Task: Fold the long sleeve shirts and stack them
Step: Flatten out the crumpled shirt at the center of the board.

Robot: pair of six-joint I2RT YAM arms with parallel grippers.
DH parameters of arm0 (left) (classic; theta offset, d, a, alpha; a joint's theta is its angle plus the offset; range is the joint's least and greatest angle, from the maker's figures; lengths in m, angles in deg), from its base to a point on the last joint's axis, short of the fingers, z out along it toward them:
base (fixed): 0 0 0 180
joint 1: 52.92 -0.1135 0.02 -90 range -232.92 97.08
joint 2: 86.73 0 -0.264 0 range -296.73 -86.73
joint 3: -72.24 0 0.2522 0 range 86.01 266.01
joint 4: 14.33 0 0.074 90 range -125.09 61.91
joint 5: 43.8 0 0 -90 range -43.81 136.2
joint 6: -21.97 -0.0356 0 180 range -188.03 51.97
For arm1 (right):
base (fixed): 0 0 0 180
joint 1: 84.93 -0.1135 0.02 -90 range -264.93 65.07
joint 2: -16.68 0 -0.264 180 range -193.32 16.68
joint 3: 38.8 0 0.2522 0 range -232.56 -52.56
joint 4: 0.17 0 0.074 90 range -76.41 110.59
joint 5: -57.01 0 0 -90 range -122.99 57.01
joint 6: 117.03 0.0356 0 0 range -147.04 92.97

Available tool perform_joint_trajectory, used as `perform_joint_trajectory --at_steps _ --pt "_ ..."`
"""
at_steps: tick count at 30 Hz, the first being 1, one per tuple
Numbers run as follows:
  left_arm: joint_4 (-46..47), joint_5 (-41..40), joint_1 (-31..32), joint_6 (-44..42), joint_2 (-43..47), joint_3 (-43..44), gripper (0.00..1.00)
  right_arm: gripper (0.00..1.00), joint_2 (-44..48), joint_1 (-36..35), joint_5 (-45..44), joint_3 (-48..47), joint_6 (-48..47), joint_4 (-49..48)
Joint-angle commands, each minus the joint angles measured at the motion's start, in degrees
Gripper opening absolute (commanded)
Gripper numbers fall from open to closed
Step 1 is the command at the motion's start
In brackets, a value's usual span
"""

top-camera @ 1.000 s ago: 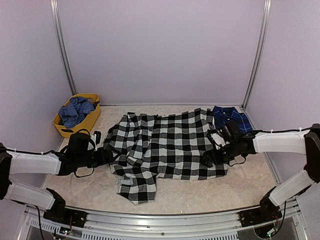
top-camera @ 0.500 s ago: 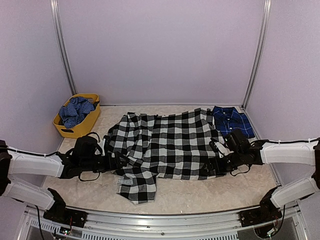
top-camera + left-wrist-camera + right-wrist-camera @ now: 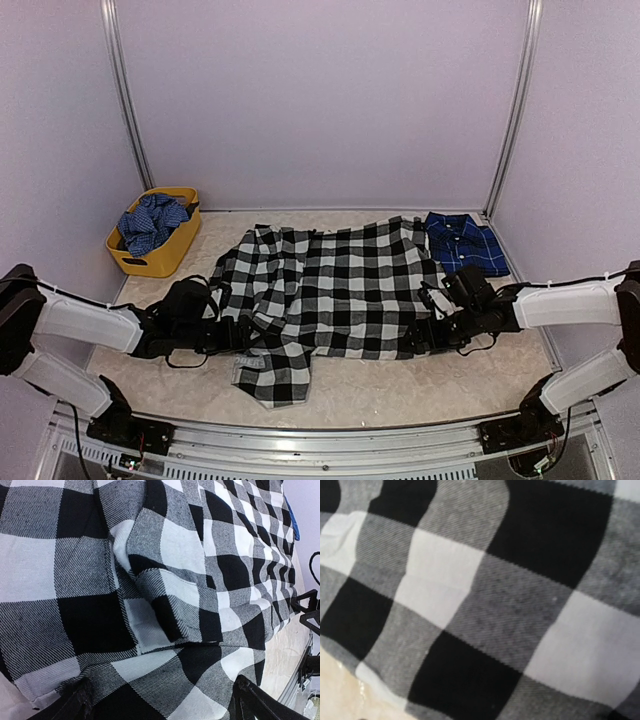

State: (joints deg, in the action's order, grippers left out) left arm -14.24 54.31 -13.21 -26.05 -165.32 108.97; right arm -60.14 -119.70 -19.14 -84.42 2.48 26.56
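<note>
The black-and-white check shirt (image 3: 340, 285) lies spread flat across the middle of the table, with one part hanging toward the front (image 3: 272, 372). The navy plaid shirt (image 3: 462, 243) lies folded at the back right. My left gripper (image 3: 243, 333) is low at the check shirt's near left edge. In the left wrist view it (image 3: 167, 705) is open, its fingers (image 3: 80, 702) wide apart with check cloth between them. My right gripper (image 3: 418, 338) is low at the shirt's near right corner. Check cloth (image 3: 485, 605) fills the right wrist view, and only a little pale table top shows at the lower left corner.
A yellow basket (image 3: 180, 243) holding crumpled blue cloth (image 3: 150, 222) stands at the back left. Purple walls close the table on three sides. A metal rail (image 3: 320, 440) runs along the near edge.
Both arms have lowered and moved toward the near edge of the check shirt. The left gripper slid right to the shirt's edge, and the right gripper moved nearer. The shirt has not visibly moved.
</note>
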Motion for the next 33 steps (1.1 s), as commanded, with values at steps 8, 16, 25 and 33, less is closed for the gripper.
perform_joint_trajectory --at_steps 8,16,25,33 --pt "-13.41 -4.85 -0.07 0.19 8.86 -2.39 0.91 0.95 -0.12 -0.23 -4.53 -1.94 -0.45 7.96" --pt "-10.84 -2.30 0.46 -0.85 12.47 -0.08 0.91 0.94 -0.08 -2.44 -3.25 -1.04 -0.90 7.83" --pt "-9.76 -2.63 -0.90 -2.58 4.63 8.09 0.80 0.94 0.81 -2.83 -3.25 -2.62 -1.62 8.03" --pt "-10.70 -4.58 -1.82 -3.06 -6.59 13.72 0.61 0.94 2.55 -2.90 -3.57 -2.20 -1.33 8.54"
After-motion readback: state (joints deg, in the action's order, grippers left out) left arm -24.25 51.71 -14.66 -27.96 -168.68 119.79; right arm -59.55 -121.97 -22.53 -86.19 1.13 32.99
